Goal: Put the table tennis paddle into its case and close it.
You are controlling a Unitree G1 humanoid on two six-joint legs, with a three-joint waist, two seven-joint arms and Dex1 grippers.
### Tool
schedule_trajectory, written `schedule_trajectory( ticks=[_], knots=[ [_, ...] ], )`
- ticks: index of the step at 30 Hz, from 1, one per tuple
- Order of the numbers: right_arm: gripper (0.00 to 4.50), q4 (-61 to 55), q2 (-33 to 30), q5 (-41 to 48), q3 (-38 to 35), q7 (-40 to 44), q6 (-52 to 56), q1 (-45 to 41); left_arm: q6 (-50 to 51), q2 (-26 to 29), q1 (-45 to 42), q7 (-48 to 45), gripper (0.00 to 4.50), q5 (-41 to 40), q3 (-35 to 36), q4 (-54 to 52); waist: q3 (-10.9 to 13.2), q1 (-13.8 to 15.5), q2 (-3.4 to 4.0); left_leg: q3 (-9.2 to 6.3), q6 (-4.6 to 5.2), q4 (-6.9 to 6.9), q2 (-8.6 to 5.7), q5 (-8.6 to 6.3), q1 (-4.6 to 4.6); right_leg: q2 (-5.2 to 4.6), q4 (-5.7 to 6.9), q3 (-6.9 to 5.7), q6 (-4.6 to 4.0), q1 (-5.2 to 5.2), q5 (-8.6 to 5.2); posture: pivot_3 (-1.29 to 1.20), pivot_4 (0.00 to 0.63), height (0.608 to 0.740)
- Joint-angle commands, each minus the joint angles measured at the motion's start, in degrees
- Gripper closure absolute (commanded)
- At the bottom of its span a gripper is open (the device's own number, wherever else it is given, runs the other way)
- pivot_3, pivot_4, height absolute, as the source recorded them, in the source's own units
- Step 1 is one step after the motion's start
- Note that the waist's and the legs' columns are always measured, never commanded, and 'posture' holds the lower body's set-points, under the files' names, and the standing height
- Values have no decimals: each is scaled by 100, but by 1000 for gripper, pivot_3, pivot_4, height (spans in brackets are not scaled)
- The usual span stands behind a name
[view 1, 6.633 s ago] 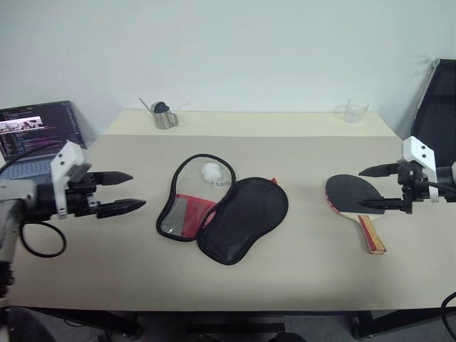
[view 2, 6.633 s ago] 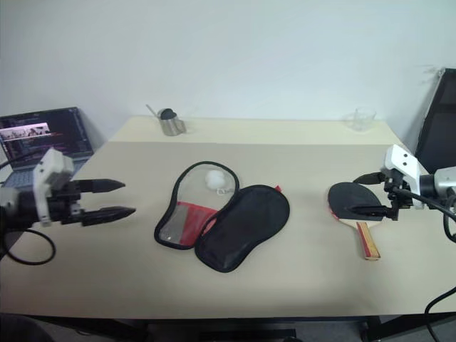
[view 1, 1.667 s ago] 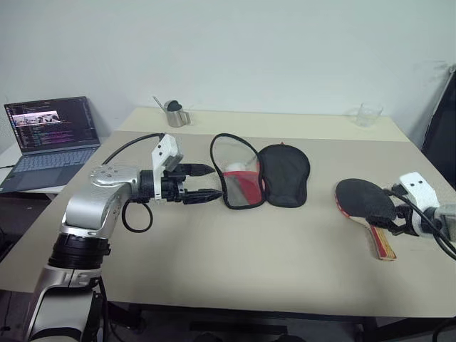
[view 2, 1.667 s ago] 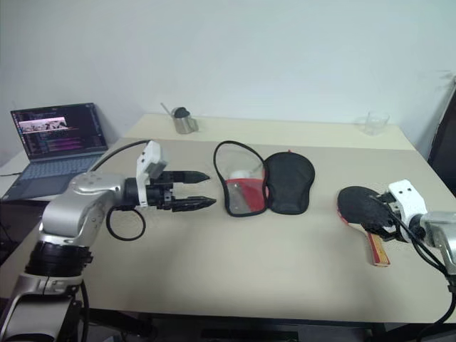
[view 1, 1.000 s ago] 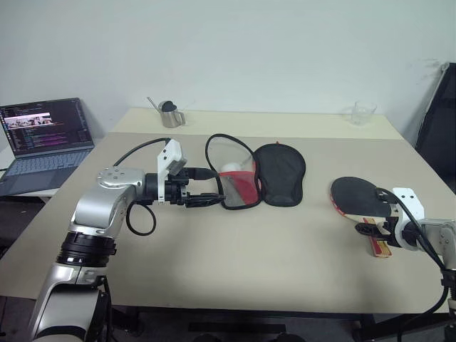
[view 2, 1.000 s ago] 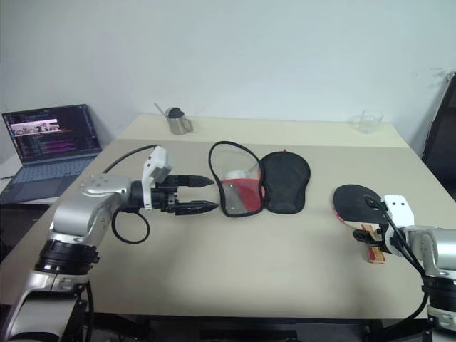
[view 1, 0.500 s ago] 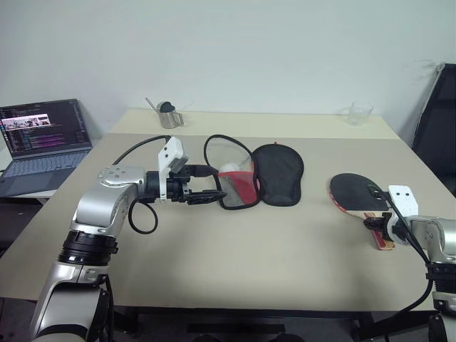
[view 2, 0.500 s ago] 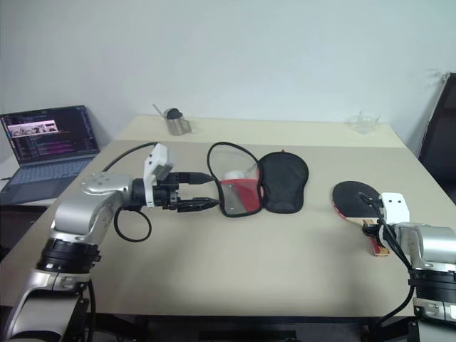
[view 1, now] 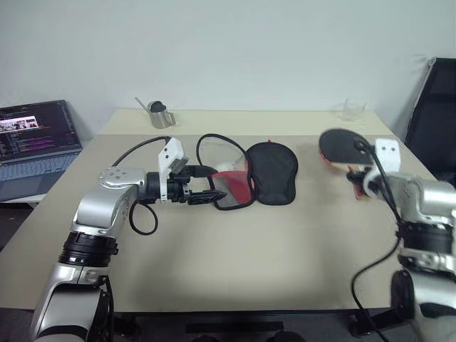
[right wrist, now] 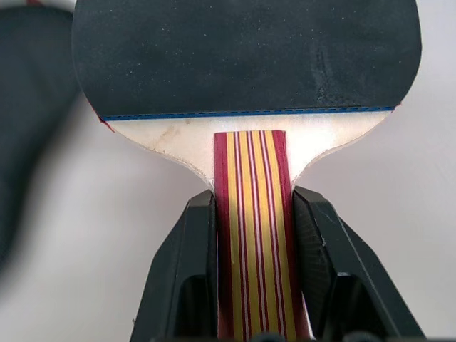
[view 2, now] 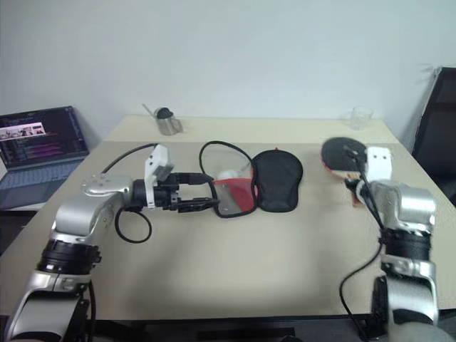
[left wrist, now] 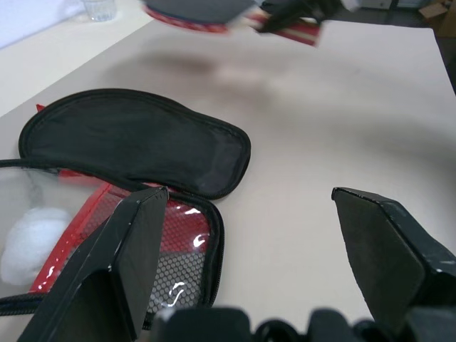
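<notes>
Right wrist view: right end effector (right wrist: 251, 235) clamped paddle (right wrist: 246, 53) handle. Head view: paddle raised off table (view 1: 235, 249), case (view 1: 249, 178) at 9 o'clock. Left end effector (left wrist: 246, 235) gaped wide, empty.

We count 1 table tennis paddle (right wrist: 246, 53), 1 case (view 1: 271, 171) w/ 1 white ball (left wrist: 28, 239) inside, 2 pincers: left pincer (view 1: 216, 194) & right pincer (right wrist: 249, 235). Also 1 table (view 1: 249, 263), 1 laptop (view 1: 32, 139), 1 metal cup (view 1: 159, 117), 1 clear glass (view 1: 350, 110).
</notes>
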Motion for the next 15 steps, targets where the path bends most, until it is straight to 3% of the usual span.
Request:
schedule_trajectory(
  ticks=[1,8,15],
  knots=[
    [3406,511,499,3,-101,-439,-634,-700,-2,-10,-61,34,465,-23,32,-188,0,5,0,-2,0,-1,0,0,-2,0,0,-1,-1,-1,0,0,150,740],
    [3406,2371,1503,-11,-187,-1142,-2038,-1619,218,181,168,18,465,-100,123,-492,0,35,1,-1,0,-4,-4,0,-11,-10,-6,-4,-27,-3,16,0,150,740],
    [3406,3771,1843,72,-229,-1332,-2999,-2016,295,625,611,277,465,-17,453,-595,2,41,3,-4,0,-9,-3,0,-13,-10,-4,-8,-30,-8,16,0,150,740]
  ],
)
